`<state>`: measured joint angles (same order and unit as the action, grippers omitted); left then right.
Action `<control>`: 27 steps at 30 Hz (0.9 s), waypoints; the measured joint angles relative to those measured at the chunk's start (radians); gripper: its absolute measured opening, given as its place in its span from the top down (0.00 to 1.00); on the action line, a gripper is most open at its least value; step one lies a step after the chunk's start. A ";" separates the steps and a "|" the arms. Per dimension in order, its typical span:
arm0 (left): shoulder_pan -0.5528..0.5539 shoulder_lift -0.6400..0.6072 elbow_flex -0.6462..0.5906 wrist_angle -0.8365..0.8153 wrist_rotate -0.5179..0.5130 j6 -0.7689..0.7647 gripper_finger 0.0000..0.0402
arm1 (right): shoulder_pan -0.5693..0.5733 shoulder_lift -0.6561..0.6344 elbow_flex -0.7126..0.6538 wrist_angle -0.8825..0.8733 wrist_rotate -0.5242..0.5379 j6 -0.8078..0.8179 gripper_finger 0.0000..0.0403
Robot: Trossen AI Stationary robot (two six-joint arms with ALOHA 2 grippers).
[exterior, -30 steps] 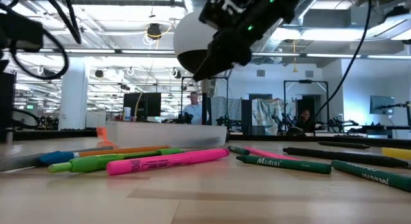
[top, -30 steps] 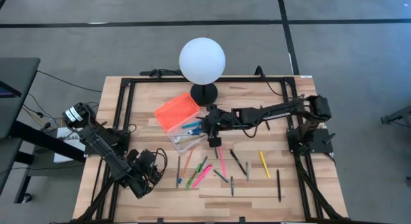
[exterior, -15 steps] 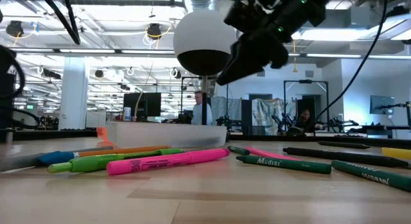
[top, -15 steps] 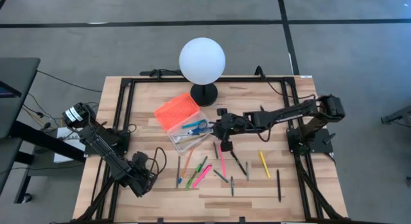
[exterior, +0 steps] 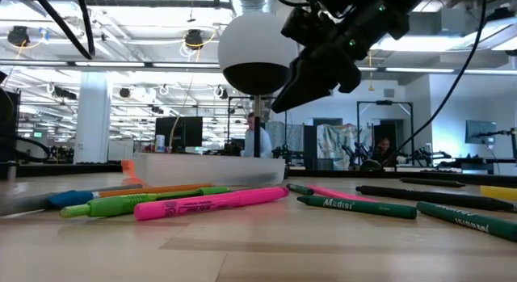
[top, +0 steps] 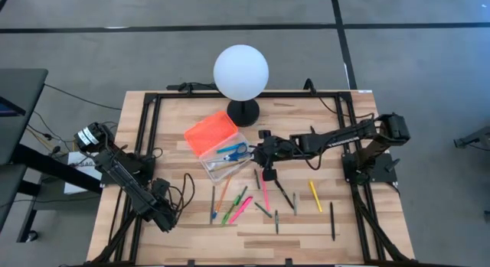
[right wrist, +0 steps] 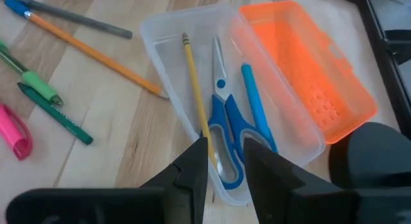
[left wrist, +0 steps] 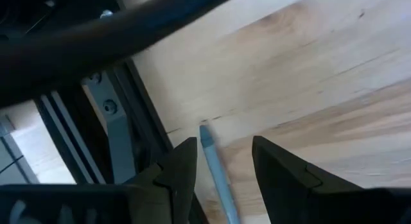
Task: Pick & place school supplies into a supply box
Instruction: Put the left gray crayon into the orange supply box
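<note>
The room point(exterior: 97, 96) beyond was a wide hall with ceiling lights, screens and a person point(exterior: 257, 141) standing far back. The wooden table point(top: 352, 229) lay inside a black frame, with a white globe lamp point(top: 241, 72) at its far edge.

The box point(top: 218, 148) lay open just in front of the lamp, its long axis slanting across the table, its orange lid point(right wrist: 308, 76) folded back beside the clear tray. In the tray, scissors point(right wrist: 226, 131), a pencil point(right wrist: 196, 95) and a blue pen point(right wrist: 257, 108) all lay along its length.

Loose pens point(top: 264, 192) lay scattered on the near half of the table, mostly pointing towards the front.

The right gripper point(top: 267, 174) hung just beside the box, fingers slightly apart, holding nothing. The left gripper point(top: 162, 217) waited at the near left corner, fingers apart and empty, over a blue-grey pen point(left wrist: 215, 169).
</note>
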<state>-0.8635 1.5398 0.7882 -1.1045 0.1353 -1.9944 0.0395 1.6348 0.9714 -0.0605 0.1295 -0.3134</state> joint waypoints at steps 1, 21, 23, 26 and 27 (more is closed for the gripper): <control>0.000 0.000 0.000 0.000 0.000 0.007 0.64 | 0.000 0.000 0.000 -0.002 0.000 0.000 0.77; 0.000 0.000 -0.059 0.112 0.097 0.046 0.64 | 0.000 0.006 0.000 0.002 -0.003 0.027 0.77; -0.002 0.000 -0.059 0.112 0.094 0.057 0.64 | 0.000 0.006 0.000 0.002 -0.004 0.027 0.77; -0.009 0.000 -0.059 0.112 0.072 0.064 0.64 | 0.005 0.006 0.000 0.002 -0.016 0.028 0.77; -0.013 0.000 -0.059 0.113 0.069 0.064 0.64 | 0.008 0.006 0.000 0.002 -0.021 0.028 0.77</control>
<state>-0.8766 1.5402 0.7296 -0.9919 0.2045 -1.9308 0.0474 1.6405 0.9718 -0.0589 0.1082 -0.2852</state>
